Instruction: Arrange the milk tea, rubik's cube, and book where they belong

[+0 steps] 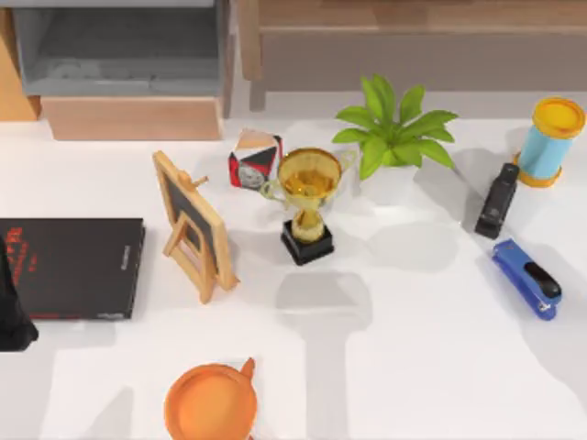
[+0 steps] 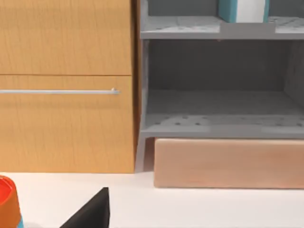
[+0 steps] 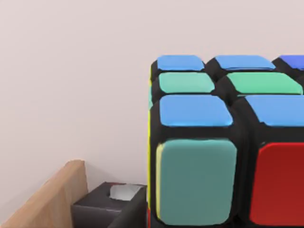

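Black-framed and stickered in blue, green, teal and red, the rubik's cube (image 3: 223, 142) is sitting very close before the right wrist camera, against a plain pale wall, with a wooden edge (image 3: 52, 199) and a dark grey tissue box (image 3: 111, 202) below it. Judging by that closeness, the right gripper is probably carrying the cube aloft, but whether its fingers are clamped on the cube cannot be told from this view. If the hold is shallow or off-centre, the cube could be slipping or rotating during transfer and dropping onto the furniture below; a low approach could also be knocking it against the wooden edge. The left arm is standing at 9 o'clock on the white table (image 1: 413, 367), its dark body overlapping the thin black book (image 1: 73, 266), and its wrist camera is looking level toward the wooden cabinet door (image 2: 66, 85) and the grey shelf unit (image 2: 218, 109). On the upper shelf stands the book (image 2: 242, 10), light blue with white pages, apparently already placed. The state of the left fingers cannot be told either. At table centre a gold trophy (image 1: 309, 203) is standing, with a small chalkboard easel (image 1: 193, 225) toward 9 o'clock of it.
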`<action>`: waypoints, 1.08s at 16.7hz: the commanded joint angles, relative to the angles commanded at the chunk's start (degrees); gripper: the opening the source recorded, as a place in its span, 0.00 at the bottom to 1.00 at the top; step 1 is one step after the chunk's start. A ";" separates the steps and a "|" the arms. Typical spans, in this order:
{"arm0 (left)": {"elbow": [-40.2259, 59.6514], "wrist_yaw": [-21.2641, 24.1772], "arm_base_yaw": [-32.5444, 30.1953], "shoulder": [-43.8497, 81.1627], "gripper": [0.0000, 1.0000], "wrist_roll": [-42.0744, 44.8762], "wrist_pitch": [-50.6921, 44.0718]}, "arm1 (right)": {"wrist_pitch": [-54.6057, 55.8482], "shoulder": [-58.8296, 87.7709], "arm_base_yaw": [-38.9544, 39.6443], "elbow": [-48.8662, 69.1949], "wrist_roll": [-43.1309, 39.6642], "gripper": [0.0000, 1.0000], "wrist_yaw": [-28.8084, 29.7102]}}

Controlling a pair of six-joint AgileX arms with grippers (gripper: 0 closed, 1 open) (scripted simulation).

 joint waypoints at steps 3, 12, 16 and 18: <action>0.00 0.00 0.00 0.00 1.00 0.00 0.00 | -2.90 7.01 -1.49 8.16 0.33 0.00 -1.60; 0.00 0.00 0.00 0.00 1.00 0.00 0.00 | -12.32 14.98 -3.47 12.86 1.14 0.00 1.04; 0.00 0.00 0.00 0.00 1.00 0.00 0.00 | -12.32 14.98 -3.47 12.86 1.14 0.23 1.04; 0.00 0.00 0.00 0.00 1.00 0.00 0.00 | -12.32 14.98 -3.47 12.86 1.14 0.38 1.04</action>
